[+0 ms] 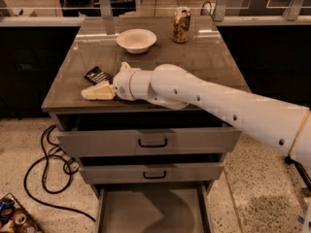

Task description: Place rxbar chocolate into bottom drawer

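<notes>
Nothing placed yet: lowered gripper (98,91) just short of bar (98,75) (grip state: cannot tell); owing grasp, then drop into drawer (155,208) below.

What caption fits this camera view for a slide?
Gripper near the rxbar on the cabinet top; bottom drawer open below.

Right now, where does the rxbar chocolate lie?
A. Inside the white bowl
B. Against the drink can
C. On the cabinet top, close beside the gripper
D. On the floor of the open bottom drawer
C: the rxbar chocolate lies flat on the cabinet top near its front left corner, just behind the gripper, and the pulled-out bottom drawer shows no bar.
</notes>
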You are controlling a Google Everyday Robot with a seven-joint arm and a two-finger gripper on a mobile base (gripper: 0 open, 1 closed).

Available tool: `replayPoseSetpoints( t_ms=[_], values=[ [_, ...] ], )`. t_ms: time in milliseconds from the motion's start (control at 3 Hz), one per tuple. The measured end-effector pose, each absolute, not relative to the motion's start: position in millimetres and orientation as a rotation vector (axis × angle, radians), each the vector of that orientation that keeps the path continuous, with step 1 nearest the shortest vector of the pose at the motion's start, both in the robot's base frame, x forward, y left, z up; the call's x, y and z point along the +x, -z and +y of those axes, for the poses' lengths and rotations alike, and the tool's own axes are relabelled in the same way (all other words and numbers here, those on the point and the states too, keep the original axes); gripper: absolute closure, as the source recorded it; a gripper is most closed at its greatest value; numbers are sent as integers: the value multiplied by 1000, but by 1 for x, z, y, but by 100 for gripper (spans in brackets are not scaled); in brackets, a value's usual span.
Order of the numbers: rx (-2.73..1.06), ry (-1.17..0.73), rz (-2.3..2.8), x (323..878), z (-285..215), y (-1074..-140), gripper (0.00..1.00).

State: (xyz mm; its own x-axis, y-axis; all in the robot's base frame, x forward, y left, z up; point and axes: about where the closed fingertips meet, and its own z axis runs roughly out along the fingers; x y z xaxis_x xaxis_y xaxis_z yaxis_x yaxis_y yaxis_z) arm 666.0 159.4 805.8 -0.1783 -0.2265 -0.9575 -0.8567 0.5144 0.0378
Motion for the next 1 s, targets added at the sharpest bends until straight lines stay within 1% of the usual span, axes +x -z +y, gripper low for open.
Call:
replayPoseSetpoints(
  t_ms=[1000],
  values=[
    [-926, -740, 1692, 666, 160, -814, 88]
  ],
)
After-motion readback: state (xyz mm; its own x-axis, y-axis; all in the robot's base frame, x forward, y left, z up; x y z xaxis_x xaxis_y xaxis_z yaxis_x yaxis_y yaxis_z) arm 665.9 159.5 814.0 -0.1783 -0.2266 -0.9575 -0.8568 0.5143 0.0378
